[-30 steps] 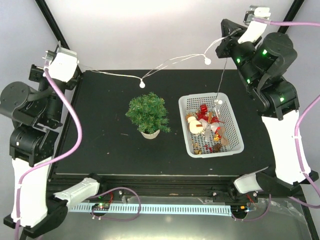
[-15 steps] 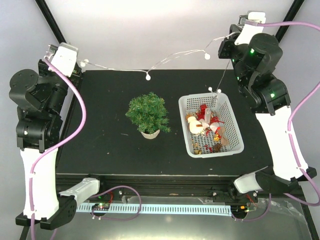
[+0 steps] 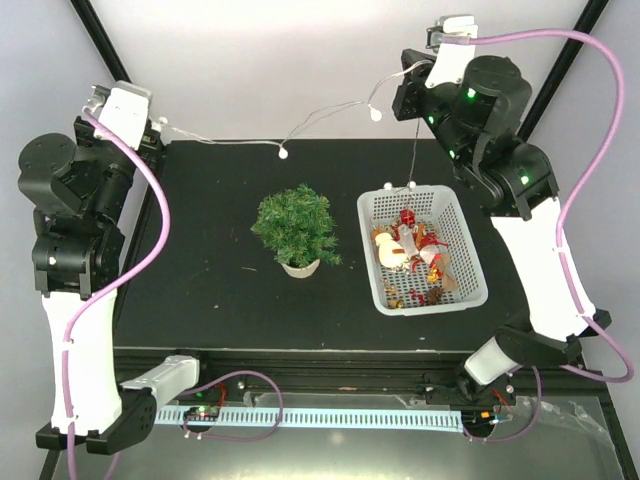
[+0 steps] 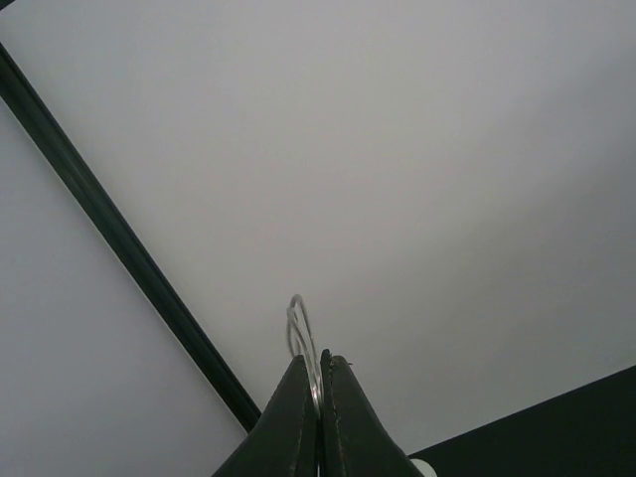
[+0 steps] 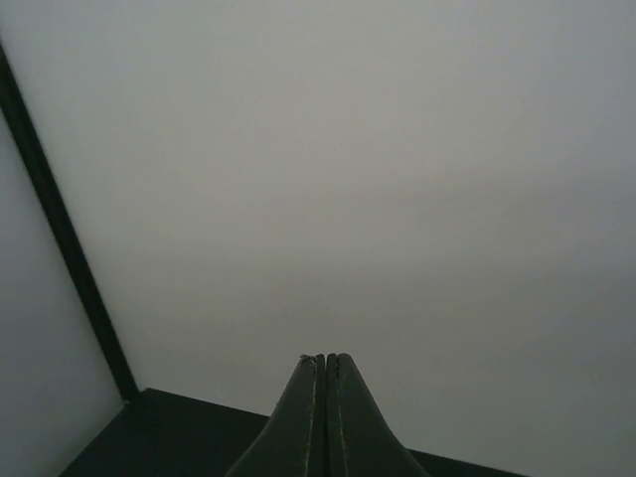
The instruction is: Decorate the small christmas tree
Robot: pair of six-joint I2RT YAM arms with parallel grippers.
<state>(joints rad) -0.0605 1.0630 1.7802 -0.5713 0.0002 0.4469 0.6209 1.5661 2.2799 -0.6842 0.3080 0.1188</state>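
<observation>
Top external is showing the small christmas tree (image 3: 295, 225) standing upright mid-table, beside and left of the basket (image 3: 366, 250) of ornaments (image 3: 408, 248); likely handling light and tippy, soft needles, so gripping the pot (image 3: 300, 268) is looking safest. Left gripper (image 4: 319, 376) is clamping the light string (image 3: 283, 152), right gripper (image 5: 325, 360) is pinching shut at its other end, with one strand dangling into the basket, a snag risk.

Bright, even light falls from above; the wall beyond my tabletop (image 3: 200, 290) glares nearly white, and shadows on it are faint. Wrist views are dim and grey; the wire (image 4: 301, 333) in my left end effector (image 4: 320, 370) reads sharp.
</observation>
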